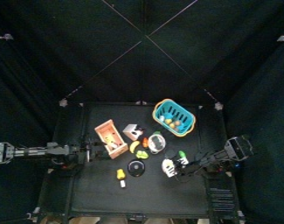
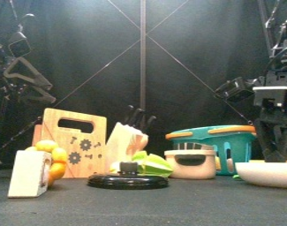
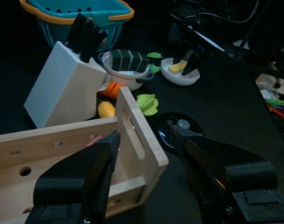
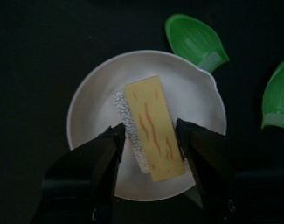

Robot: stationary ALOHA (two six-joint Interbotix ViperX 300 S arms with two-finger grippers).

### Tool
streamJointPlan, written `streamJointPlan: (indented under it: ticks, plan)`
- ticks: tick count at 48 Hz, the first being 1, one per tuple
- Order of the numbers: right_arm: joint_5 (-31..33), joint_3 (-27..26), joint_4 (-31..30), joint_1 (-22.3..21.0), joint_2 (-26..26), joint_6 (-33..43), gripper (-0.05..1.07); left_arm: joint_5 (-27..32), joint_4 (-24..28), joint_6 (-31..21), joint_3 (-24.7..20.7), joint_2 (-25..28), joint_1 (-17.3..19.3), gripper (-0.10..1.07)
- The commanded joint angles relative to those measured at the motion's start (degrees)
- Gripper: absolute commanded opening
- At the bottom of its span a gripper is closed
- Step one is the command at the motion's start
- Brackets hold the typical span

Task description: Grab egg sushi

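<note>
Jaws of the right gripper (image 4: 148, 140) stand wide and empty straight above the egg sushi (image 4: 152, 127), a yellow slab on white rice lying in a white bowl (image 4: 92, 105) near the table's right front; the left gripper (image 3: 150, 171) rests at the left beside a wooden rack (image 3: 74, 149), jaws apart and holding nothing. To grab well, I judge the right gripper should drop straight down, straddle the sushi's narrow width inside the bowl's rim, then close gently. Counted: one sushi, one bowl, two green leaves (image 4: 197, 39) beside it.
</note>
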Motion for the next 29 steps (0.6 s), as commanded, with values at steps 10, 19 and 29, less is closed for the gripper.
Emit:
streamJointPlan:
  ticks: [10, 19, 29]
  plan:
    - [-1.05, -0.18, -0.79, -1.49, -0.18, 0.0, 0.75, -0.18, 0.0, 0.0, -0.53, 0.26, 0.18, 0.87]
    - [0.97, -1.76, -0.7, -1.49, -2.99, 0.0, 0.59, -0.18, 0.0, 0.0, -0.62, 0.26, 0.18, 0.87]
    - [3.34, -2.55, -0.97, -1.49, -4.92, 0.0, 0.59, -0.18, 0.0, 0.0, -0.53, 0.26, 0.18, 0.87]
